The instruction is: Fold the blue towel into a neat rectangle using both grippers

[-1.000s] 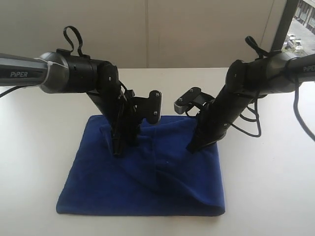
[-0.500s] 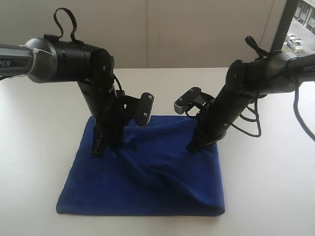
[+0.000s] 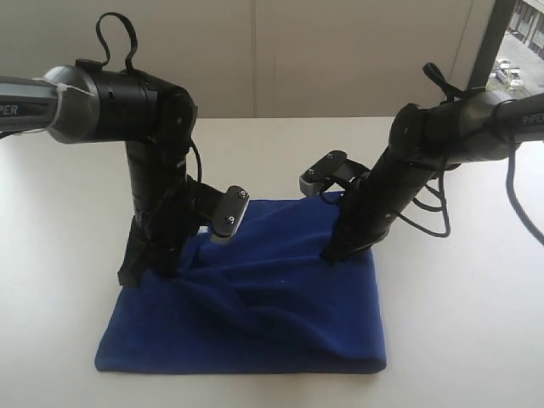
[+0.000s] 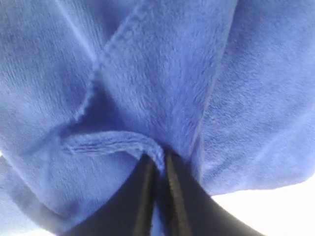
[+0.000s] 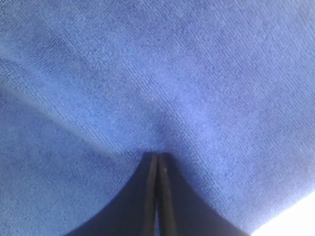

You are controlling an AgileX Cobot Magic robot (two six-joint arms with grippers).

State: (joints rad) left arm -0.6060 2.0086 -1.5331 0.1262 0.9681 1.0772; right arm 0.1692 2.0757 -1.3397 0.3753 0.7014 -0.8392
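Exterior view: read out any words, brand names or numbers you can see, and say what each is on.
"PER": white letters on the left arm, start cut off by the picture's edge.
White lettering on the right arm: cut off, too blurred to read.
No text shows on the blue towel.

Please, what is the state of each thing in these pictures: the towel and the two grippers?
blue towel: lies on the white table, creased across the middle, not flat.
left gripper: slightly open, tips at a stitched edge of the blue towel.
right gripper: shut, jaws together, tips against the blue towel.
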